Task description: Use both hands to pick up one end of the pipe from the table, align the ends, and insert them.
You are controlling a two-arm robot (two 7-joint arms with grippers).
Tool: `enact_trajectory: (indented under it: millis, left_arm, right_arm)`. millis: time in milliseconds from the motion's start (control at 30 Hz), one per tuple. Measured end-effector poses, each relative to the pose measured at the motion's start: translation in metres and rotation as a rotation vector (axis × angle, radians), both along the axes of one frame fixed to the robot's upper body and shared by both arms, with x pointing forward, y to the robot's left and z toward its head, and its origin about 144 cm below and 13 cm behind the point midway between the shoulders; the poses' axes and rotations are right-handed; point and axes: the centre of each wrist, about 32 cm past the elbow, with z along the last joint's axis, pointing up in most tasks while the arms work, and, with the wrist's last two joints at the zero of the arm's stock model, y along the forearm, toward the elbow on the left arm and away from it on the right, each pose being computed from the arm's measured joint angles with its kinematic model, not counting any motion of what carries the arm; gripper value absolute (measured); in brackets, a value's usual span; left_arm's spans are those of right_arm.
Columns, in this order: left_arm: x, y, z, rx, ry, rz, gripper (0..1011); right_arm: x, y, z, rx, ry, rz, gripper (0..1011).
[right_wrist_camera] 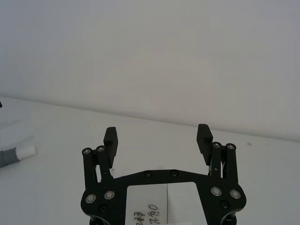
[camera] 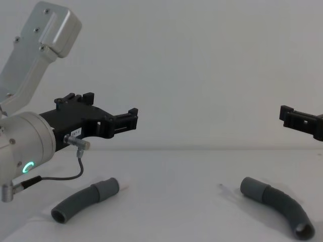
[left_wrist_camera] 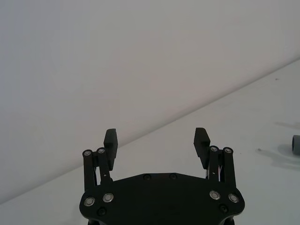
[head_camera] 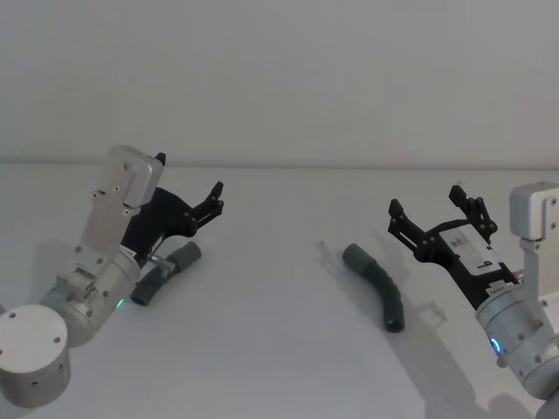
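Two curved dark grey corrugated pipe pieces lie apart on the white table. The left piece has a grey cuff with a narrower white tip. The right piece points its grey cuff inward. My left gripper hovers open above and just past the left piece, holding nothing. To the right of the right piece and above it, my right gripper hangs open, also holding nothing.
A plain pale wall rises behind the table's far edge. A thin cable loops under the left wrist. The right piece's cuff edge shows in the left wrist view.
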Motion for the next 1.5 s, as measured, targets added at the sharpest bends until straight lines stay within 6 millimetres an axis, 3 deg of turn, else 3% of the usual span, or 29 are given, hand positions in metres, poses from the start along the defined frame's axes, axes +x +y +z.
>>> enact_trajectory:
  millis: [1500]
  left_arm:
    - [0.0, 0.0, 0.0, 0.0, 0.0, 0.0, 1001]
  right_arm:
    - [0.0, 0.0, 0.0, 0.0, 0.0, 0.0, 1001]
